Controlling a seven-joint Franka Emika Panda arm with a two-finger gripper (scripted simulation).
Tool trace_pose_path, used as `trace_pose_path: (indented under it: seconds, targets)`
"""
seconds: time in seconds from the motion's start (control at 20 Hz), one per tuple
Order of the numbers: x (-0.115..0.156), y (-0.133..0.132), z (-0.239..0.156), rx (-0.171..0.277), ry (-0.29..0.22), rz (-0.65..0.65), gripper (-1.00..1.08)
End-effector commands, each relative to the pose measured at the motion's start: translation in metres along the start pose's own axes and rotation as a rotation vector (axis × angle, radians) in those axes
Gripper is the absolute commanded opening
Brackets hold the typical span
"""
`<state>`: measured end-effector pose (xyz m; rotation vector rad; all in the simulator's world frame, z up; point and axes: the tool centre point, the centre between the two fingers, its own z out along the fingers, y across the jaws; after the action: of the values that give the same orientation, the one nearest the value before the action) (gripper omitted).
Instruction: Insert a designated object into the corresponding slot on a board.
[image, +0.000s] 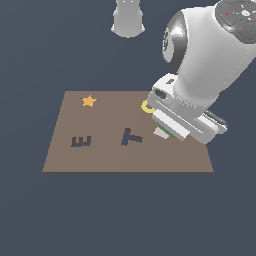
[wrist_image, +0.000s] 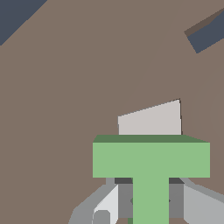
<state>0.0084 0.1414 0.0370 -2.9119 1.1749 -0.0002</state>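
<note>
green t block (wrist_image: 151, 168) sits clamped in your gripper (wrist_image: 151, 205); carry it toward nine o'clock, square over the t slot (image: 131, 136).

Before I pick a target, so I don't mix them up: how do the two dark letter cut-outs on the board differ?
The T cut-out has one bar across a single stem; the E cut-out has three prongs. The T sits mid-board, nearer the gripper; the E lies toward the exterior view's left. Both are dark, similar-sized recesses in the brown board.
</note>
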Motion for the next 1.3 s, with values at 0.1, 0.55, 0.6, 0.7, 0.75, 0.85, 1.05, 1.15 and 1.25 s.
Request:
trace_pose_path:
  seconds: [0.1,0.55,0.6,0.7,0.75,0.85,1.05,1.15,1.25]
  targets:
    - [0.031,0.002,-0.001,0.001,0.0,0.234,-1.0]
    - [0.081,0.024,-0.002,0.001,0.001,0.647,-1.0]
    - [0.085,0.027,-0.003,0.001,0.001,0.684,-1.0]
    - [0.092,0.034,-0.003,0.001,0.001,0.754,-1.0]
    - [0.095,0.037,-0.003,0.001,0.001,0.787,-1.0]
    - [0.1,0.043,-0.003,0.001,0.001,0.845,-1.0]
    - [0.108,0.053,-0.003,0.0,0.001,0.941,-1.0]
    - [0.11,0.057,-0.003,0.0,0.001,0.978,-1.0]
    - [0.112,0.061,-0.003,0.0,0.001,1.007,-1.0]
